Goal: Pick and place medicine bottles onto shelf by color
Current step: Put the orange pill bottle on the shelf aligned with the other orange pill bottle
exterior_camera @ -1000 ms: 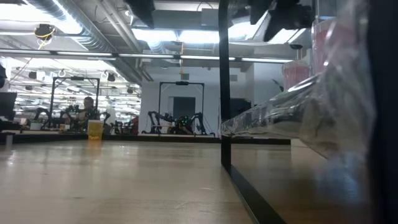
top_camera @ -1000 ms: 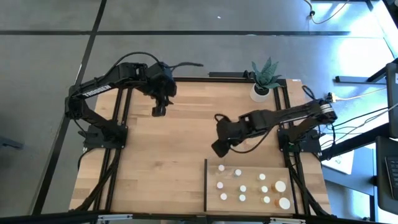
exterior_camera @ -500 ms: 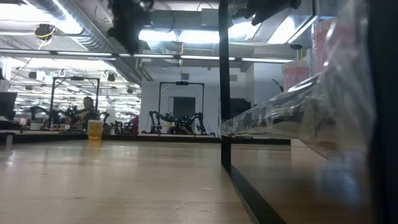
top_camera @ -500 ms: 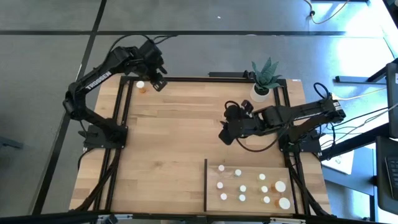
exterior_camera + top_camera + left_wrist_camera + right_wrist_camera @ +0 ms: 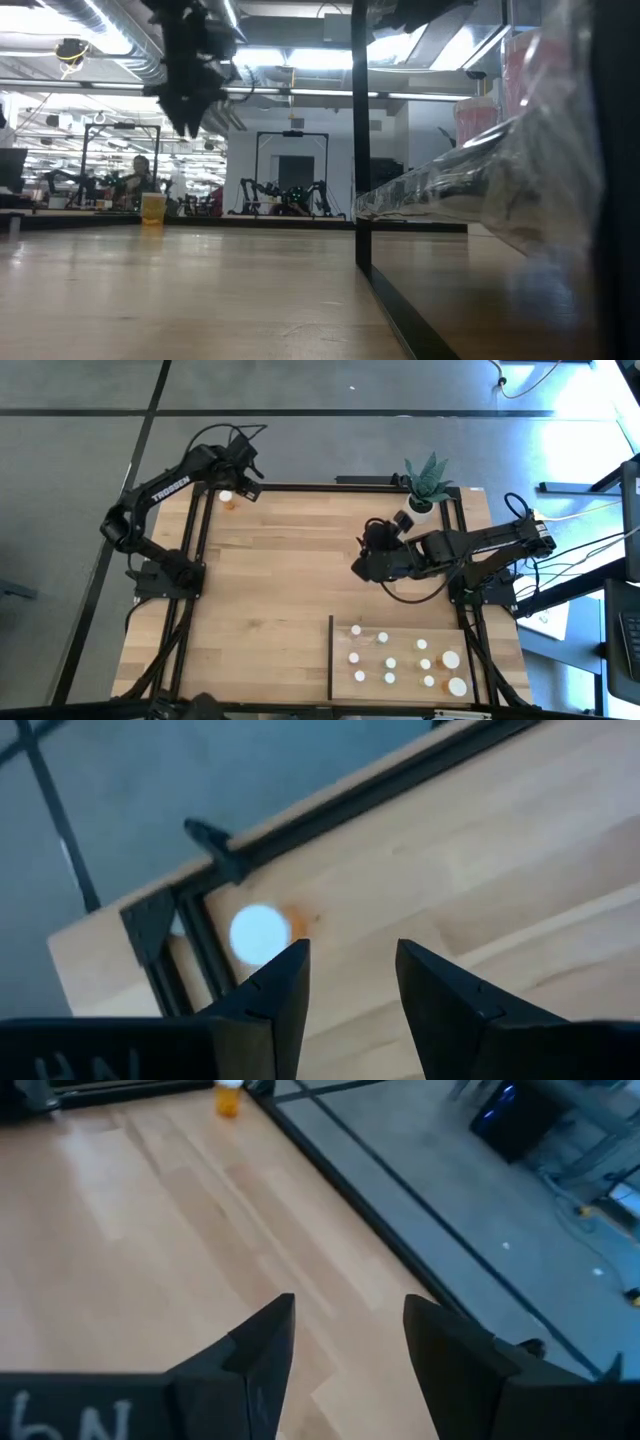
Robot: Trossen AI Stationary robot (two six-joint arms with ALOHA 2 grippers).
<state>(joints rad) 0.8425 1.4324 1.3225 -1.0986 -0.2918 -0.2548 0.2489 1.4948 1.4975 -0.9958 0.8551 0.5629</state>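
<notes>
While the low view is catching only a dark silhouette of an arm hanging above the far side of the tabletop, its gripper there is too shadowed to read, and the shelf is showing mostly as a dark upright edge with a blurred, glary mass behind it, so no bottles on it can be made out from that level.

From overhead, the left gripper is hovering over the tabletop's far left corner, just beside a lone orange bottle with a white cap that is standing next to the black frame rail. In the left wrist view, that bottle is appearing as a bright white disc with an orange sliver, blurred, lying just beyond the left gripper's fingers, which are standing apart with nothing between them.

The right gripper is hanging over the middle of the tabletop, near the potted plant; its own view is showing the fingers parted and empty.

The shelf is lying at the near right of the tabletop, carrying about a dozen white-capped medicine bottles in loose rows, the orange-bodied ones toward its right; body colours are hard to tell from straight above.

White lettering on the left arm is reading "TROSSEN".
</notes>
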